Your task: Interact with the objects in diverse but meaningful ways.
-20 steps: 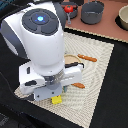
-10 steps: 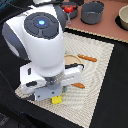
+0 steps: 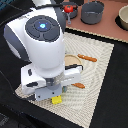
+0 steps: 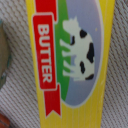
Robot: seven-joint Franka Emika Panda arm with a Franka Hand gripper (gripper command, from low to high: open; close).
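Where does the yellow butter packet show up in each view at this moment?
Exterior view: only a small yellow corner of the butter packet peeks out beneath the arm, near the mat's front edge.
Wrist view: the butter packet fills nearly the whole picture, red BUTTER banner and cow visible.
Shared landmark: the woven mat it lies on.

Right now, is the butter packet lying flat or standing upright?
Flat. The butter packet shows its printed face to the wrist camera, lying on the woven mat.

One yellow butter packet (image 4: 70, 60), one tan plate (image 3: 71, 60), two orange-handled utensils (image 3: 89, 58), two grey pots (image 3: 92, 12).
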